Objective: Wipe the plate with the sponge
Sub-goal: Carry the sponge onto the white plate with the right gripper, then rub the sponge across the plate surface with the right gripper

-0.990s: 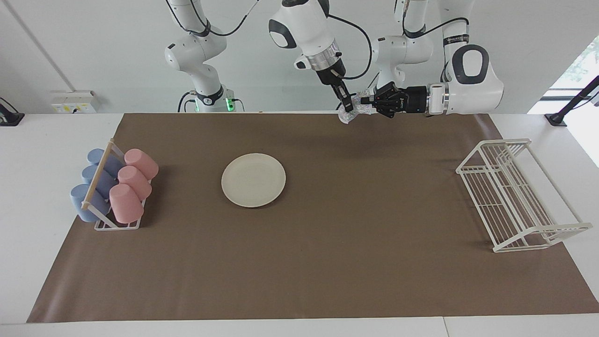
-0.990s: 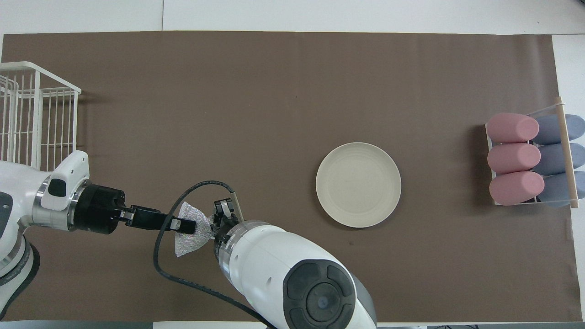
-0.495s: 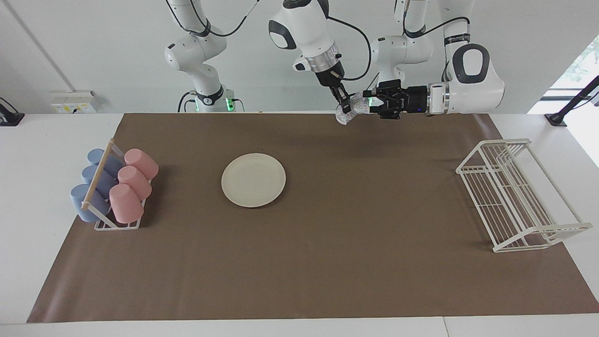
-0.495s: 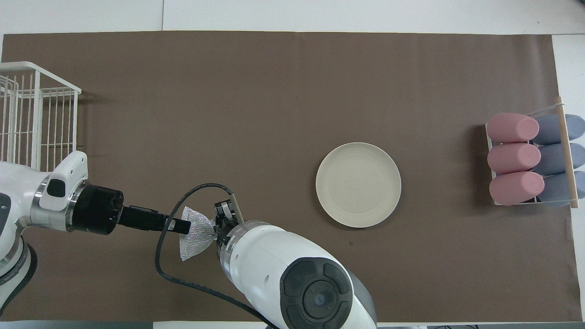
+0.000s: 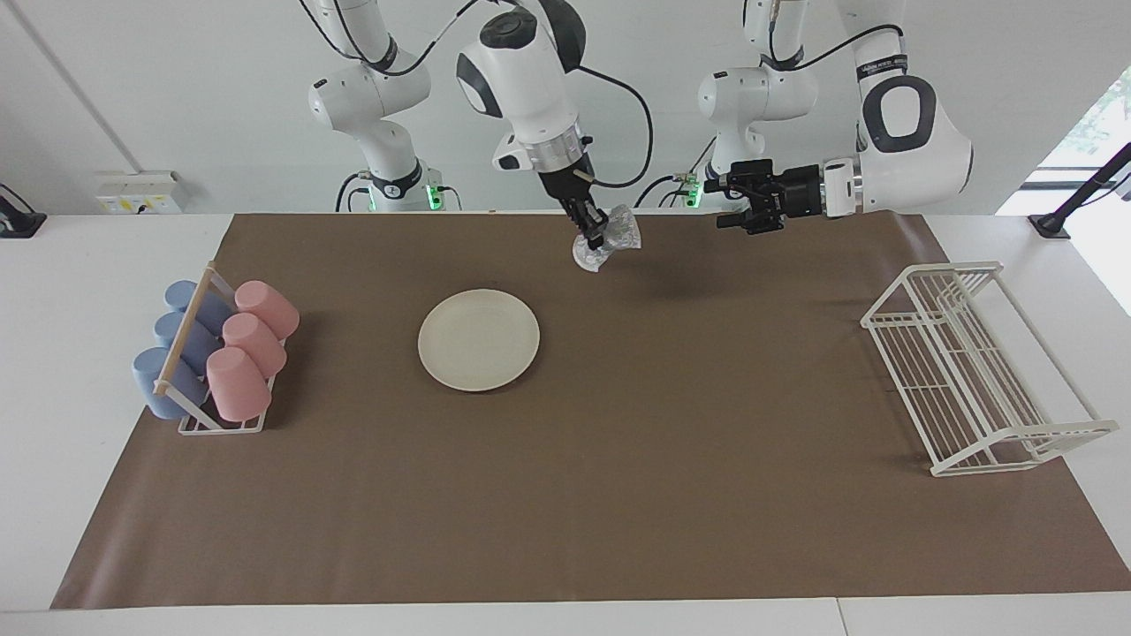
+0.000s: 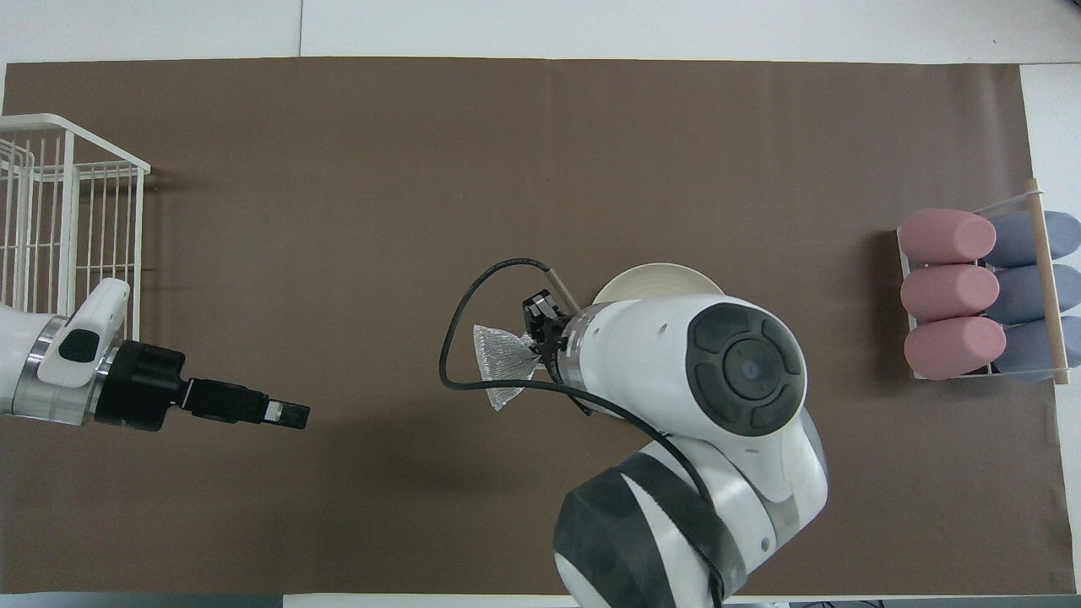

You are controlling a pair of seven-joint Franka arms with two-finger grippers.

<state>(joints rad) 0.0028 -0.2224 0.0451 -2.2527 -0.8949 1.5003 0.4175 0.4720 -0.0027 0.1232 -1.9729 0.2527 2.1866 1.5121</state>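
Observation:
The cream-white plate (image 5: 478,339) lies flat on the brown mat. In the overhead view the right arm covers most of it and only a strip of its rim (image 6: 654,277) shows. My right gripper (image 5: 594,237) is shut on the silvery glittery sponge (image 5: 610,240) and holds it in the air over the mat, just off the plate's rim; both also show in the overhead view, the gripper (image 6: 540,355) and the sponge (image 6: 500,376). My left gripper (image 5: 720,200) is open and empty, up over the mat toward the left arm's end, also in the overhead view (image 6: 291,414).
A rack of pink and blue cups (image 5: 212,358) lying on their sides stands at the right arm's end of the table, also in the overhead view (image 6: 980,295). A white wire rack (image 5: 972,371) stands at the left arm's end, also in the overhead view (image 6: 59,219).
My left gripper let go of the sponge and drew back toward its own end. My right gripper kept the sponge and carried it toward the plate.

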